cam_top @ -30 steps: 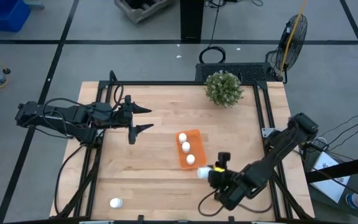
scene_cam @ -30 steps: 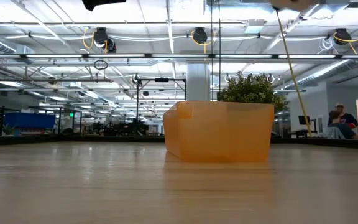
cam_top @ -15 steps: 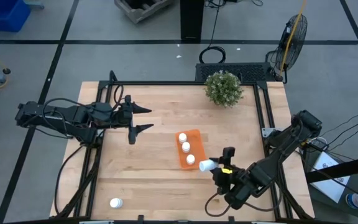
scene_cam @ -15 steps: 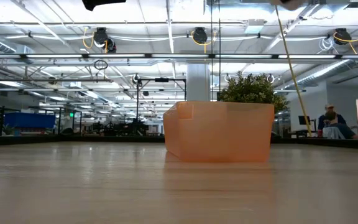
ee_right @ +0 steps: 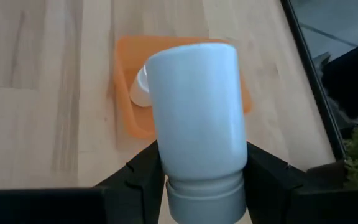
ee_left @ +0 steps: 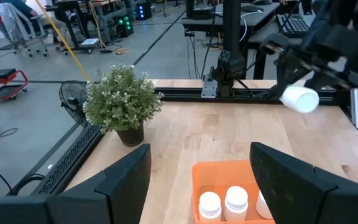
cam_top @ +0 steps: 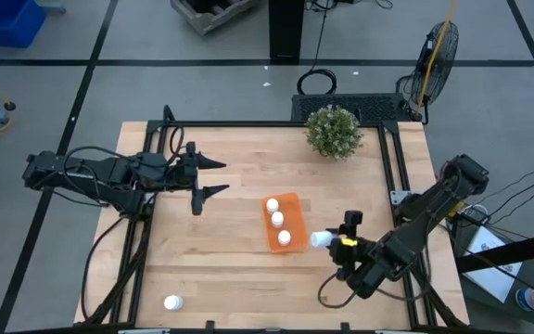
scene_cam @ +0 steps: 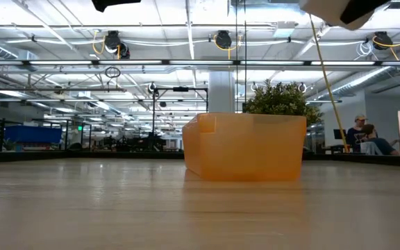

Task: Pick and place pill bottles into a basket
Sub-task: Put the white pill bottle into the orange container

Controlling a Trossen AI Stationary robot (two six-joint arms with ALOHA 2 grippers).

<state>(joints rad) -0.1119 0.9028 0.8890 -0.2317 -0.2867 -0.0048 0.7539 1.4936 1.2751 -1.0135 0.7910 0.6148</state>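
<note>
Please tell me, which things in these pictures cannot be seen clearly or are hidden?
- Bottles in the orange tray, low view: hidden behind the tray's wall.
- Third bottle in the tray, left wrist view: mostly covered by the left gripper's finger.
- Tray contents, right wrist view: the held bottle in the right gripper blocks most of them.
- Loose bottle, high view: too small to read any label.

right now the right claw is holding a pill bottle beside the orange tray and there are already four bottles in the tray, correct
Not quite: the count is off. The high view shows three bottles in the orange tray, not four. The rest holds: the right claw is shut on a pill bottle beside the tray. A fifth bottle lies near the table's front left corner.
</note>
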